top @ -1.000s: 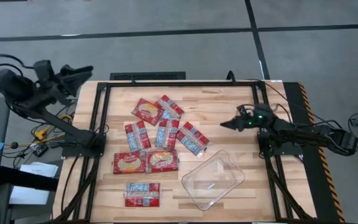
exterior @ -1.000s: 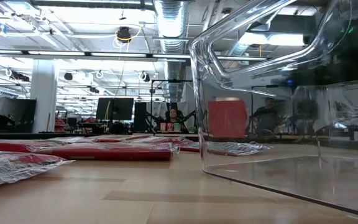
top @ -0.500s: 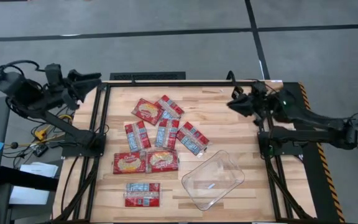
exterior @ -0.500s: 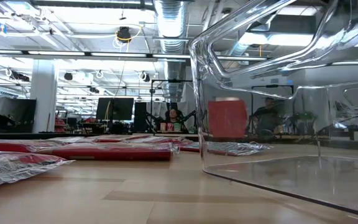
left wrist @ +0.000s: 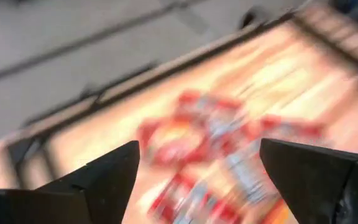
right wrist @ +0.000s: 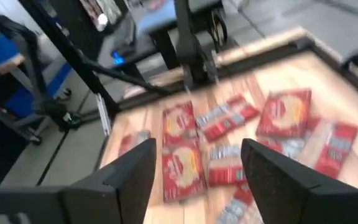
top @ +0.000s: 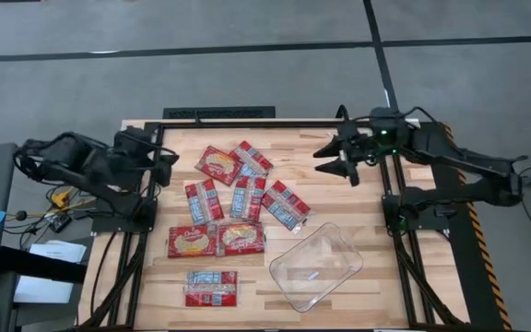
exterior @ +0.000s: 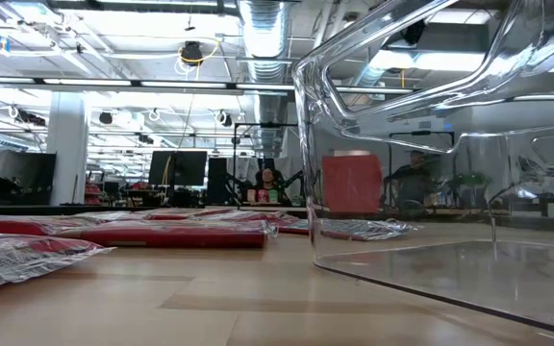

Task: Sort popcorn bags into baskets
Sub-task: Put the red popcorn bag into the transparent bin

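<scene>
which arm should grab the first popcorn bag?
Probably right. The right gripper is open over the table, near the popcorn bags and the empty basket. The left gripper, also open, sits at the table's left edge.

The wooden table (top: 339, 198) carries scattered popcorn bags (top: 240, 198) and a clear tub (top: 315, 266).

Red popcorn bags (top: 233, 198) with yellow or bluish-white faces lie beside a clear, colourless basket (top: 316, 267).
</scene>
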{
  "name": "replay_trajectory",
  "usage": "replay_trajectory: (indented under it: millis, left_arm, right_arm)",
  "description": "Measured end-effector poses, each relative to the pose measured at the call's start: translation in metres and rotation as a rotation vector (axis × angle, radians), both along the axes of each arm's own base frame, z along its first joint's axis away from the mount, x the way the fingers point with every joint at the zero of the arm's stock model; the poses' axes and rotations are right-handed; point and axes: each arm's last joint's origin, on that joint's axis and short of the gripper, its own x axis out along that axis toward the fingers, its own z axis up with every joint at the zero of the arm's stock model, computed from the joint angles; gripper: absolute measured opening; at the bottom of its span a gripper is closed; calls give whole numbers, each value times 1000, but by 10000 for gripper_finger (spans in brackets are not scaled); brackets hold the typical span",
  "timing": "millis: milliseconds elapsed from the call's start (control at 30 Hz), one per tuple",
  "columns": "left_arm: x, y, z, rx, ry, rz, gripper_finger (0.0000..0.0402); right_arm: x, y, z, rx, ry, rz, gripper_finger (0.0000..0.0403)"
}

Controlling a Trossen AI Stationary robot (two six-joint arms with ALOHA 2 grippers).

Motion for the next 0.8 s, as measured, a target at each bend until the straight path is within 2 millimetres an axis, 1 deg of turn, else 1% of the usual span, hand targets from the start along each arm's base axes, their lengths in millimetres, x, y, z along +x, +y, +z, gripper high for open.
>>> replay_trajectory:
  millis: [100,233,367,467,533,600,700,800]
  left_arm:
    - [7,3,-20,-92,103,99,327]
    - [19,8,-44,-182,137,199,327]
    - [32,13,-76,-232,171,218,327]
    - [36,19,-107,-312,149,193,327]
    - [37,23,-133,-361,122,185,327]
    - [34,28,-159,-391,109,222,327]
    - [30,35,-193,-422,117,283,327]
    - [25,39,-220,-461,131,333,327]
  right_arm:
    - [9,-5,-12,6,89,-62,264]
    - [21,-13,-31,8,226,-165,264]
    - [32,-18,-47,48,325,-235,264]
    - [39,-21,-57,64,373,-258,264]
    - [43,-23,-62,69,395,-259,264]
    - [48,-24,-68,73,415,-255,264]
    - [53,-25,-74,87,442,-258,264]
    - [56,-26,-79,97,458,-258,264]
